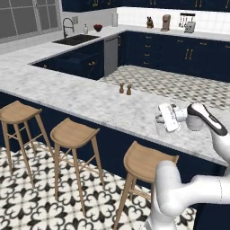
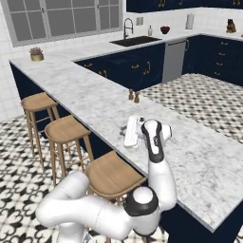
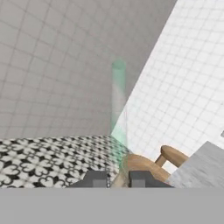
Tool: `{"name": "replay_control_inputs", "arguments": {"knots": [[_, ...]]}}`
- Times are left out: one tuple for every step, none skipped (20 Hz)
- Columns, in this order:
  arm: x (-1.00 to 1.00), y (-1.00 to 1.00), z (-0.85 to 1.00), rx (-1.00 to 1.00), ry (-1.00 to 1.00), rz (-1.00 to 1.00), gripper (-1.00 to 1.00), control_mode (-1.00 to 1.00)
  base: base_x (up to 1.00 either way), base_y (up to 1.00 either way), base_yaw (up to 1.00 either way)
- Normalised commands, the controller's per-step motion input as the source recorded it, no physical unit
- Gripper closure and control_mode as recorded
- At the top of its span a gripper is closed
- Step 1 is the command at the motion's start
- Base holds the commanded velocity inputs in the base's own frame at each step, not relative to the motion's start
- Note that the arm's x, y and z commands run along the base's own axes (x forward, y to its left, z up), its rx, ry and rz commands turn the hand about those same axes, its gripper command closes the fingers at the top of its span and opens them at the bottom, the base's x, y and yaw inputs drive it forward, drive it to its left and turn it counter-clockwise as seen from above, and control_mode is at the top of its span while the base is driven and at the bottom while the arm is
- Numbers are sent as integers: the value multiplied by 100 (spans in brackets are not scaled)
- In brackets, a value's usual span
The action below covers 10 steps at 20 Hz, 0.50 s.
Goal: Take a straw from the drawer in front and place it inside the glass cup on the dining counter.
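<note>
Straw, thin and pale: in your hand view it rises toward twelve o'clock from between the dark fingertips. Your claw is nearly closed, pinching it. From the left base camera, it hangs over the white marble dining counter; round wooden stools line its near side.

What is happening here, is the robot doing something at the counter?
The white robot arm reaches over the dining counter, above the row of wooden stools. Its hand is turned sideways, and in the hand view its fingertips are close together on a thin pale stick, which seems to be the straw. The straw sticks up from the fingertips. It is not yet placed anywhere.
</note>
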Motion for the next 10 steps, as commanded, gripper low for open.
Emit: {"name": "replay_control_inputs", "arguments": {"knots": [[61,-48,-30,-4,0,-11,100,-100,0,0,0],[63,-60,-24,0,1,-11,100,-100,0,0,0],[71,-71,-20,0,3,-11,100,-100,0,0,0],[79,-84,-16,0,5,-11,100,-100,0,0,0],[58,-76,-21,0,0,-10,100,-100,0,0,0],[13,-64,-33,0,0,-6,100,-100,0,0,0],[0,-56,-48,0,-1,-2,100,-100,0,0,0],[-35,-46,-61,0,-11,0,100,-100,0,0,0],[-25,-44,-64,0,-5,0,100,-100,0,0,0],[-25,-41,-59,0,-6,0,100,-100,0,0,0]]}}
